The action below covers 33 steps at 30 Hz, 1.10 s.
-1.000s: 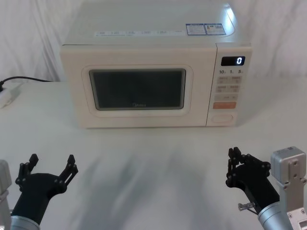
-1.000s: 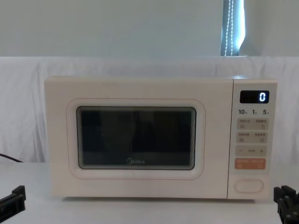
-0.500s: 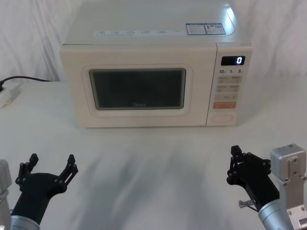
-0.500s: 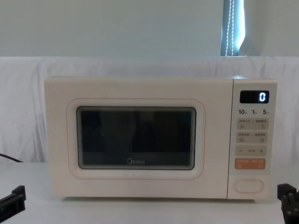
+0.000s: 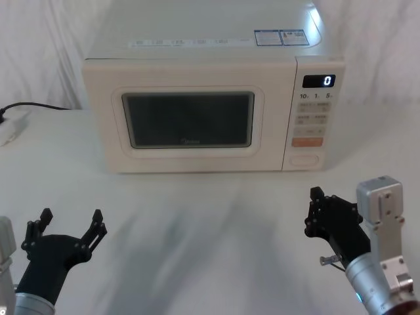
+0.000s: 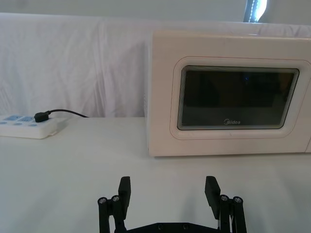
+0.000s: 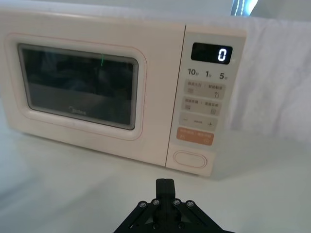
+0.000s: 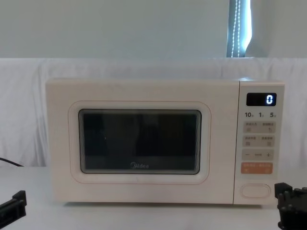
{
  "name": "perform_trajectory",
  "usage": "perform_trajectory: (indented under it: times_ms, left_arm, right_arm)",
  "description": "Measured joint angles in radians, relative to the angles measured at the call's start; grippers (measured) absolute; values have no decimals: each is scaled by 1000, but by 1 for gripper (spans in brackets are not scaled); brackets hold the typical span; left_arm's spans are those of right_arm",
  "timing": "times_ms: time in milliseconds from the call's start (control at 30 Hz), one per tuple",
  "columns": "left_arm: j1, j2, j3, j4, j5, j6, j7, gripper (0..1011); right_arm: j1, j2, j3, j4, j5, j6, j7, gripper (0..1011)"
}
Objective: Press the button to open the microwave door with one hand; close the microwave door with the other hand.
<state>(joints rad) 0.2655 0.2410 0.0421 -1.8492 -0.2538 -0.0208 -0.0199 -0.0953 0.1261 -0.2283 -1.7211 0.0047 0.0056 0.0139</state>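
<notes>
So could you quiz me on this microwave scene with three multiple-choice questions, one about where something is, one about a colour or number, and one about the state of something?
1. Where is the button on the microwave?
A. Bottom of the control panel, under the orange key
B. Above the display
C. On the door

2. What number does the display show?
A. 5
B. 0
C. 10

3. How are the two grippers' fingers?
A. Both open
B. Left shut, right open
C. Left open, right shut

Answers:
1. A, the oval button sits lowest on the panel, just below the orange key.
2. B, a lit 0 glows on the dark display.
3. C, the left gripper has its fingers spread wide apart, while the right gripper has its fingers pressed together; both hover low over the table, short of the microwave door, which is closed.
</notes>
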Motion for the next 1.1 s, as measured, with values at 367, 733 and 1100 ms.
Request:
perform_trajectory:
  times_ms: [367,733,1100]
  left_arm:
    - [0,0,0,0,0,0,0,1001]
    - [0,0,0,0,0,0,0,1001]
    - [0,0,0,0,0,0,0,1001]
  right_arm:
    - [103,-42,24,109,-25,31,30,0]
    - [190,-72,46,219,-42,41,48,0]
    - [276,-97,58,343,-59,36,49,0]
